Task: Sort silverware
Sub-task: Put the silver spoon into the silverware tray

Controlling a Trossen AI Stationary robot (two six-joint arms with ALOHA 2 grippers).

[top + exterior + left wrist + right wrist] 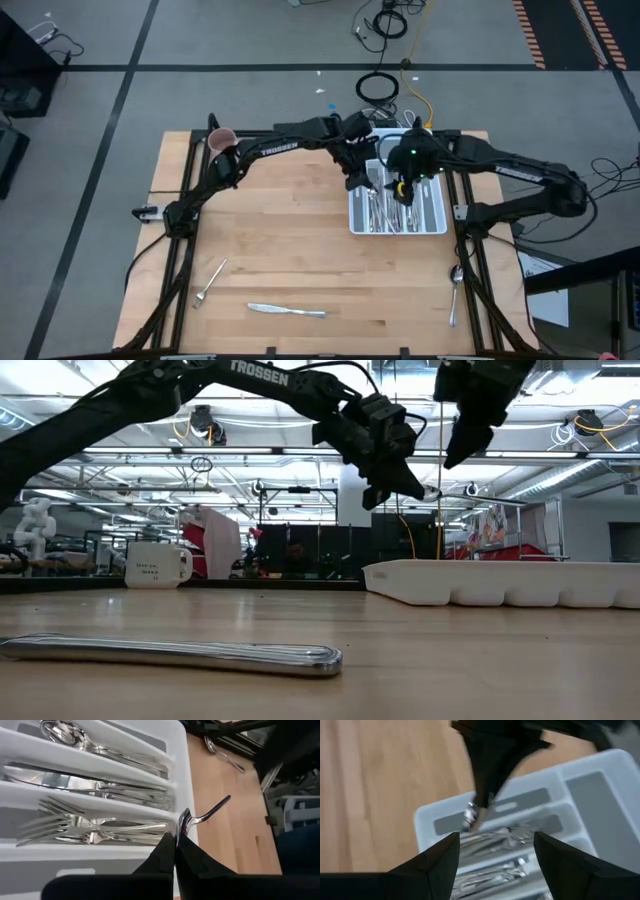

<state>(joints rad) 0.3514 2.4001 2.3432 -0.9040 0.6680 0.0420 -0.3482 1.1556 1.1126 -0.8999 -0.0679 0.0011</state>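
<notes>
The silverware lies partly sorted in the white tray (432, 222) at the table's right: spoons (100, 747), knives (90, 782) and forks (75, 827) each fill a compartment. My left gripper (175, 842) hangs over the tray's left part (362, 178), shut on one shiny piece of silverware (186, 819). My right gripper (495, 855) stands open over the tray (405, 188), close by, with nothing between its fingers. A fork (208, 283), a knife (287, 311) and a spoon (455, 290) lie flat on the table. My left gripper pinches the wider end (182, 826) of the piece between its two fingertips. The fingers slant down from the table's far left. The thin handle (217, 806) sticks out beyond the fingertips. The piece is lifted clear above the tray.
A pink-and-white mug (220, 138) stands at the table's far left corner. The knife (170, 652) lies across the near middle of the table. Cables (378, 88) lie on the floor beyond the far edge.
</notes>
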